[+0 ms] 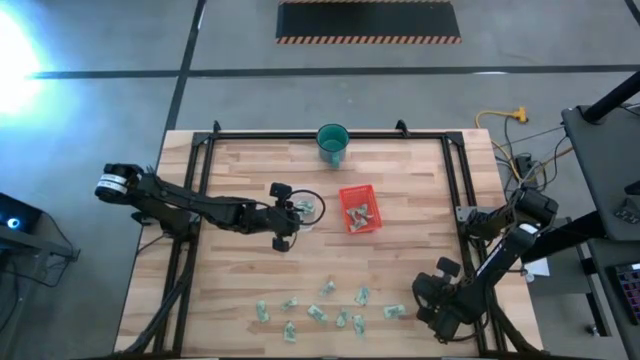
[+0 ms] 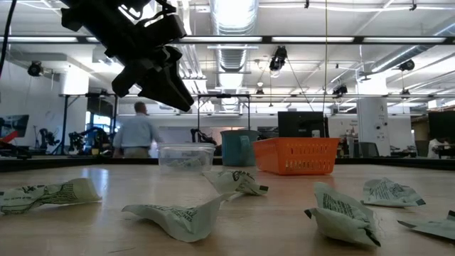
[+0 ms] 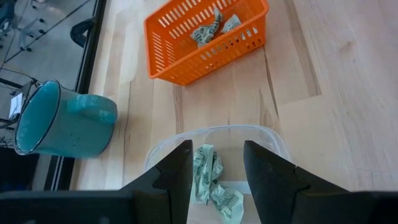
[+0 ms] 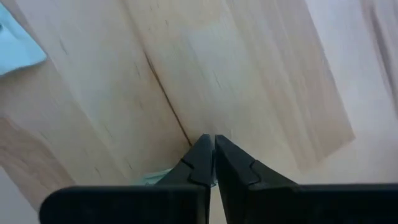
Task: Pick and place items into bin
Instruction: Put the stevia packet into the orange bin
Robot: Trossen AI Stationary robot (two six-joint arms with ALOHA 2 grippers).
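Note:
Several small pale green-and-white items [image 1: 325, 312] lie scattered on the wooden table near its front edge, large in the low view [image 2: 181, 213]. More of them lie in the orange tray [image 1: 372, 226] and in a clear tub [image 1: 318, 205]. My left gripper [image 3: 214, 163] hangs open above the tub, and an item [image 3: 210, 180] on the tub's floor shows between its fingers. My right gripper [image 4: 213, 149] stands at the front right [image 1: 428, 292], shut and pointing down at a pale green item. Another item [image 4: 18, 43] lies off to its side. My right gripper's shut fingers point steeply down at the table. A pale green edge [image 4: 157, 178] shows beside one finger, mostly hidden behind it. I cannot tell whether the fingers touch it.
A teal cup [image 1: 333, 143] stands at the table's far edge, behind the tray. A black frame [image 1: 450, 180] runs along the table's sides. In the low view a person [image 2: 136, 131] stands in the room beyond.

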